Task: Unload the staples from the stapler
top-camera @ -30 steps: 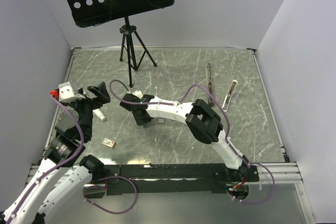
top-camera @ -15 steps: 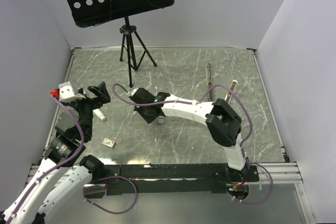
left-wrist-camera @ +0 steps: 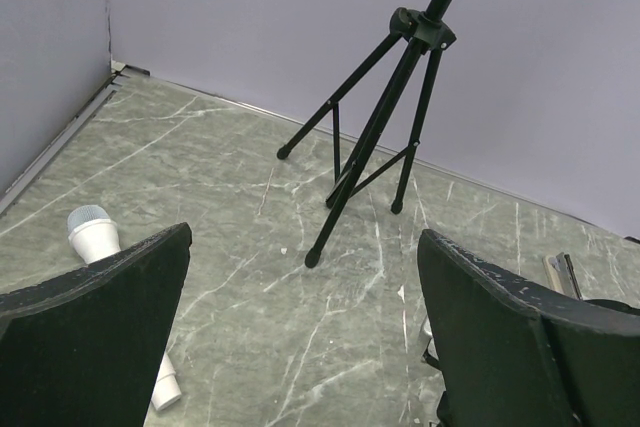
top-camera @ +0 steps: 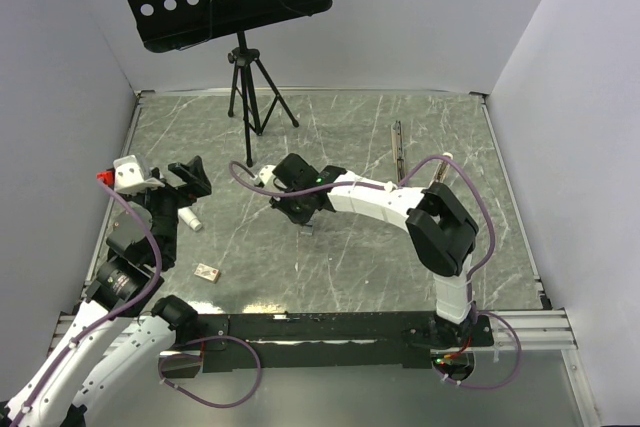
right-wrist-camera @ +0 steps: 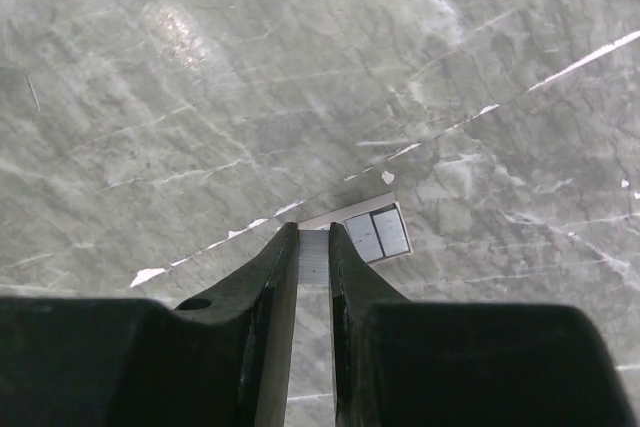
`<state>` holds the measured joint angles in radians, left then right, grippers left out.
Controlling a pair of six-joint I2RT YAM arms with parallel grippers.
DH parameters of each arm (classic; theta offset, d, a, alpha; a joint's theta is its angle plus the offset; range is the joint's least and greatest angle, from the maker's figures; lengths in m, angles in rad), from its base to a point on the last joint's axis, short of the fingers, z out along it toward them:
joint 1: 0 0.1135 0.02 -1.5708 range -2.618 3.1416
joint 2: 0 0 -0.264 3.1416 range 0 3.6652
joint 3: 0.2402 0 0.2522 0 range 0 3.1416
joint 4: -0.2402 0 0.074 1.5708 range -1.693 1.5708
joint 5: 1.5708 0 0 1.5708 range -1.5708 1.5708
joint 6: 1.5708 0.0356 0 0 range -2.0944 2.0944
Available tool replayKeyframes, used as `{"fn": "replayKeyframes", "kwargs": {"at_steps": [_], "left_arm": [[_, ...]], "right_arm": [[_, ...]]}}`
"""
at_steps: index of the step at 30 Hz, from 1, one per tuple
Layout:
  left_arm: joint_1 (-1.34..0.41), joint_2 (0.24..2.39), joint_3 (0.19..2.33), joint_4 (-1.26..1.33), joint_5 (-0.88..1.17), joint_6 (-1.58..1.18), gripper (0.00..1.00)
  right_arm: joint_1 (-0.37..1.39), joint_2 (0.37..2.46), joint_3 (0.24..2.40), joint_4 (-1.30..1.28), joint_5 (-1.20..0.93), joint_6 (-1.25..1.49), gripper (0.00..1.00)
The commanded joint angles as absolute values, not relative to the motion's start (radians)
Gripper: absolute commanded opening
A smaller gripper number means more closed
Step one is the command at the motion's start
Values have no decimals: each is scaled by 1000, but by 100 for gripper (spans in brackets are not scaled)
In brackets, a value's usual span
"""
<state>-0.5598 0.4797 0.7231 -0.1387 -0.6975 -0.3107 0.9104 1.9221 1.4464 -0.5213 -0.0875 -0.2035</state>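
Few grey staples, flat rectangular strips, seemingly pinched

Both arms are showing white link shells joined by chunky black joint housings. The right arm is carrying a purple cable, and a small green light is glowing near its wrist. The left arm is wearing a similar purple cable, a white wrist block and a red tab, possibly a button. The left gripper is showing broad matte-black fingers with scuffed edges; the right gripper is showing slimmer, tapering black fingers.
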Motion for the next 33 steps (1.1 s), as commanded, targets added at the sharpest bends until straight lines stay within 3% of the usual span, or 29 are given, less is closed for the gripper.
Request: {"fn": "replayKeyframes", "kwargs": {"at_steps": [1,33], "left_arm": [[-560,483,721,-101,-703,-313,99],[-560,492,721,-100,-701,-307,99]], "right_arm": [[908,1933,1465,-511,-98,-278,19],[862,1931,1361,-453,-186,-408,19]]}}
